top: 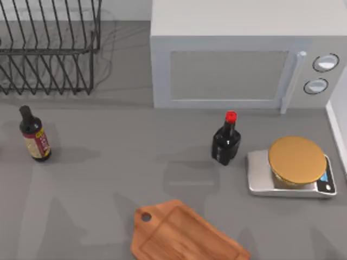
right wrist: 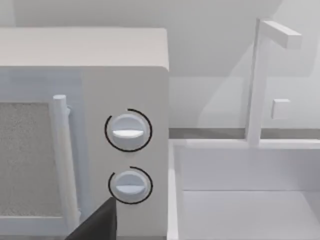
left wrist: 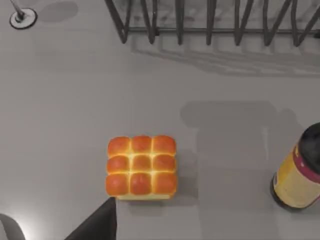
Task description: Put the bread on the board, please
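- Grey table (top: pixel 108 179) carries everything; the board (top: pixel 184 234) lies at its near edge.
- Behind and right of the board, a round golden item sits on the silver scale (top: pixel 260 176).
- Between board and microwave (top: pixel 238 59) stands a red-capped dark bottle (top: pixel 226 140).
- Grippers: whether either one's fingers are spread, I cannot tell.

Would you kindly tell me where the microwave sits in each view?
Top view: microwave at the back, right of centre.
Left wrist view: faces the dish rack instead.
Right wrist view: its front corner, beside the sink.
Shared landmark: its upper knob.
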Controlling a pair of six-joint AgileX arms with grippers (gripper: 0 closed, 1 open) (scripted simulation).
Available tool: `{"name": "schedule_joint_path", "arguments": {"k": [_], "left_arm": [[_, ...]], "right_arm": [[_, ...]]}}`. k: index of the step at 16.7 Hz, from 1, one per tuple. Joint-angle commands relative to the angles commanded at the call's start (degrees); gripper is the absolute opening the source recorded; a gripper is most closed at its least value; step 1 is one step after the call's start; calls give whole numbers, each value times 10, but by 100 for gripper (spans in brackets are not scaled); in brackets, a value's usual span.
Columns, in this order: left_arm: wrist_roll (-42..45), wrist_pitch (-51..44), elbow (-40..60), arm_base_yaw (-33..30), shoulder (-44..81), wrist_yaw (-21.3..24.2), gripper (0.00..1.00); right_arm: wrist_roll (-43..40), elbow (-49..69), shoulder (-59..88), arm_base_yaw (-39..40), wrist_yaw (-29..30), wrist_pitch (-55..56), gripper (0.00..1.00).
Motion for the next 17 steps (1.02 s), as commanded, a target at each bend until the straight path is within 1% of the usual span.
{"name": "schedule_joint_path", "arguments": {"k": [5, 9, 13, 17], "left_arm": [[28, -159, 213, 33, 331, 0, 100], [44, -254, 355, 57, 518, -1, 100], [53, -307, 447, 69, 616, 0, 100], [55, -317, 467, 72, 634, 1, 100]], "right_arm": [[0, 0, 0, 0, 0, 0, 100], [0, 0, 0, 0, 0, 0, 100], [0, 0, 0, 0, 0, 0, 100], [0, 0, 0, 0, 0, 0, 100]]}}
